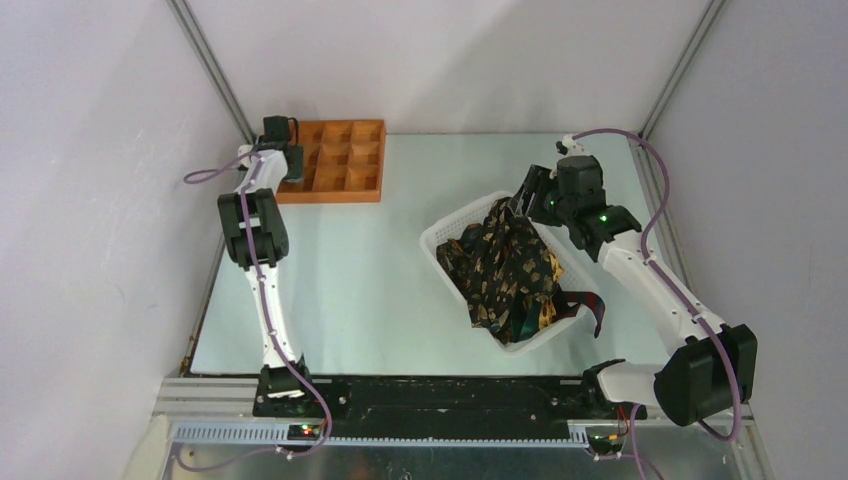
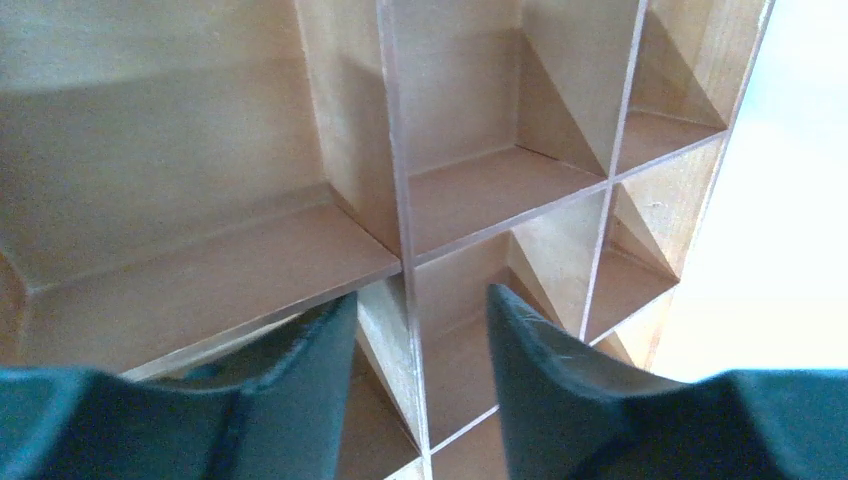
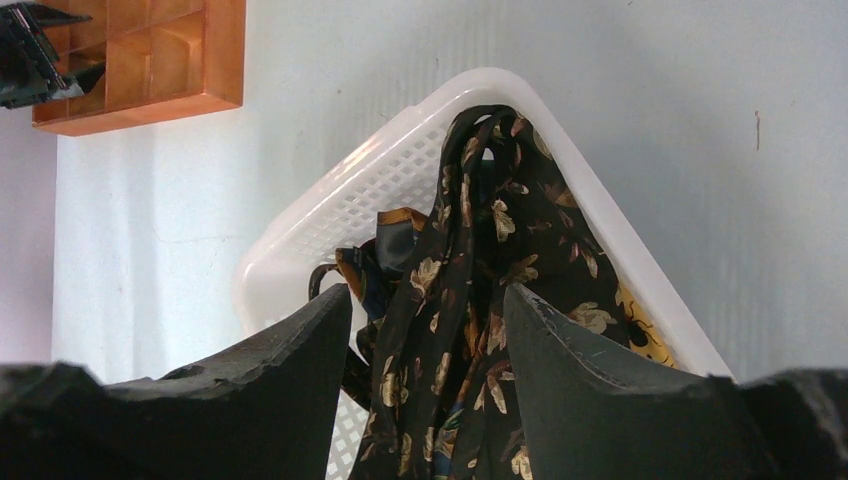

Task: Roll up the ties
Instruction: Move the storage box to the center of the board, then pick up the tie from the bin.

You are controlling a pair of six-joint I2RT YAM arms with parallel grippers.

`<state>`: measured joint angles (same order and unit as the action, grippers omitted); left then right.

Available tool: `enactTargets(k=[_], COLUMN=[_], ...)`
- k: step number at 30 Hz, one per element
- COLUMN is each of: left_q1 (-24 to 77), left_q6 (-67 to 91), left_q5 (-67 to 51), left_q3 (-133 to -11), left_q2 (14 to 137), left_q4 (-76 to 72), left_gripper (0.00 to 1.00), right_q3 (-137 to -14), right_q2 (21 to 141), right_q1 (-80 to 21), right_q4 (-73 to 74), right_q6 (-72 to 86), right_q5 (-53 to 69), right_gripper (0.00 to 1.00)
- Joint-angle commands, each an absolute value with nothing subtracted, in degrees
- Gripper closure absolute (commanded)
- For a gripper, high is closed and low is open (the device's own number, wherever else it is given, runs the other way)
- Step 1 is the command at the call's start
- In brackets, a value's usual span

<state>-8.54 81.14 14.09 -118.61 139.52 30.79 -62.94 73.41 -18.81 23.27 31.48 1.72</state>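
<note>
Closest to the right wrist lens: two dark fingers [image 3: 300, 380] of the right claw [image 3: 428, 300], parted to a middling gap, not clamped. Between them, a band of the ties [image 3: 470, 330], dark cloth with gold and brown leaves. On the left side, white mesh visible between finger and cloth. On the right side, cloth right up against the finger's edge, contact or not impossible to tell.

Beyond the fingertips, more of the same cloth, heaped in a white mesh basket [image 3: 400, 170] and bunched up inside its far corner. From above, the same heap filling most of the basket, on the right half of the grey table [image 1: 350, 290], with one dark end trailing over the rim on the side nearest the right arm. Right claw poised at the basket's far corner, by the top of the heap.

Closest to the left wrist lens: left claw [image 2: 420, 300], fingers apart by a moderate gap, nothing held. Astride one thin divider of the orange tray [image 2: 200, 270], one finger to each side of it, not seen touching the wood. From above, tray at the far left corner of the table, well apart from the basket, left claw at its left edge.
</note>
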Motion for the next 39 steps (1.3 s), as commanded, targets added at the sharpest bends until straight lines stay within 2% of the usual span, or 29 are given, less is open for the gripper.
enactTargets(k=[1, 3, 6, 11, 18, 22, 24, 26, 27, 32, 39], left_q1=[-9.21, -9.12, -9.14, -9.14, -8.57, -5.93, -3.50, 0.04, 2.49, 4.37, 6.42], left_q6=[78.26, 77.43, 76.01, 74.30, 69.21, 62.42, 56.25, 50.68, 47.30, 46.36, 44.49], left_q5=[11.55, 11.17, 11.02, 10.54, 3.30, 7.29, 10.82, 14.60, 15.52, 2.19, -2.79], left_q3=[-121.35, -121.48, -120.79, -114.70, -105.29, -97.43, -96.83, -94.94, -92.36, -68.43, -58.62], left_q2=[136.21, 135.26, 132.92, 127.24, 115.61, 105.02, 100.53, 95.68, 92.54, 81.81, 71.71], left_q4=[27.73, 27.75, 28.17, 26.37, 22.14, 20.91, 23.79, 25.58, 25.67, 5.44, 3.87], left_gripper=[0.35, 0.27, 0.24, 0.22, 0.22, 0.21, 0.18, 0.07, 0.02, 0.00, 0.00], right_q3=[-63.19, -63.19, -63.19, -63.19, -65.87, -68.21, -68.59, -69.15, -69.58, -71.46, -75.56], right_q2=[72.33, 72.03, 71.37, 70.24, 72.54, 76.32, 78.18, 80.40, 81.25, 88.21, 95.95], right_q1=[-18.23, -18.06, -17.61, -17.41, -17.45, -18.19, -18.52, -18.62, -18.67, -18.80, -19.02], right_q4=[21.40, 21.38, 21.48, 21.56, 23.63, 25.80, 25.40, 24.81, 24.26, 21.70, 20.99], right_q6=[31.20, 30.98, 30.85, 29.58, 25.28, 25.07, 25.50, 26.20, 26.55, 27.24, 27.31], right_q5=[2.27, 2.37, 2.62, 3.15, 5.20, 4.85, 4.69, 4.71, 4.85, 6.07, 5.54], right_gripper=[0.38, 0.37, 0.36, 0.34, 0.30, 0.30, 0.32, 0.35, 0.36, 0.42, 0.43])
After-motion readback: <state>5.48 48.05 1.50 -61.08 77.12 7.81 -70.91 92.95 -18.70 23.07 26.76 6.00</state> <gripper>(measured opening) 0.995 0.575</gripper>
